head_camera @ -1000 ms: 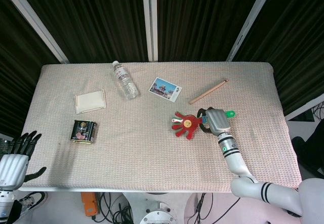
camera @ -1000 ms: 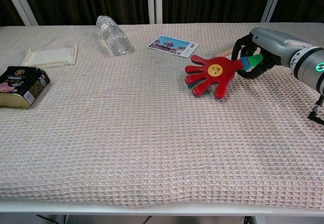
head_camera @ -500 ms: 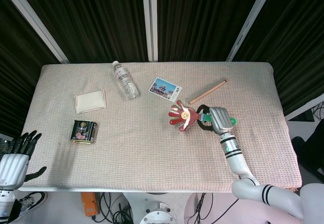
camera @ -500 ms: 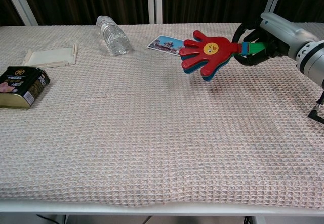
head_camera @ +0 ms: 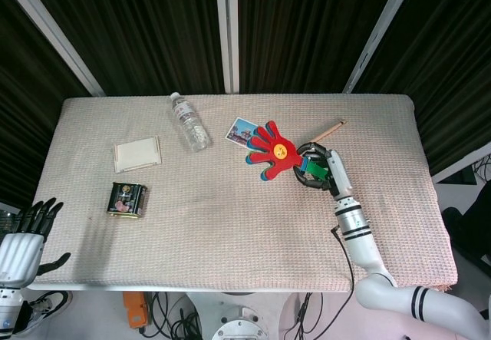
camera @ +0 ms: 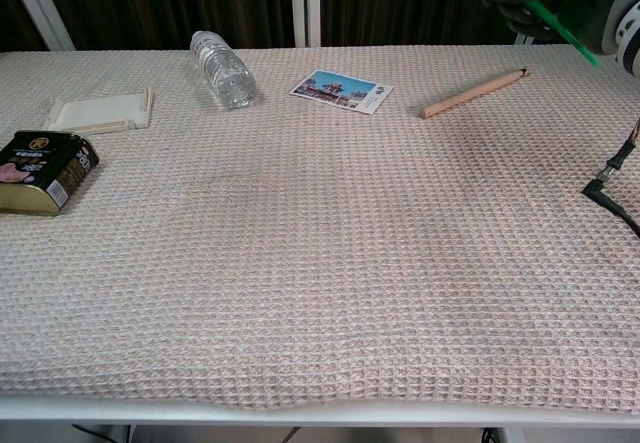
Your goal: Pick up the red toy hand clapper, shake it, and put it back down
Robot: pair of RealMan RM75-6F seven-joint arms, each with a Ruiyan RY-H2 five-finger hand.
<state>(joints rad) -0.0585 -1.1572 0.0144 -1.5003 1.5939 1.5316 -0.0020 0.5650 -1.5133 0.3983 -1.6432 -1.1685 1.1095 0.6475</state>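
the right hand has its fingers wrapped round the green handle of the red toy hand clapper, lifted above the table for shaking. the left hand hangs off-table, fingers spread, holding nothing.

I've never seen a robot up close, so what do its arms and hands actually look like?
The right arm is a slim silver-white tube with black bands and a thin black cable alongside. The right hand has dark fingers. The left hand has a pale grey palm and black fingers, humanlike in shape.
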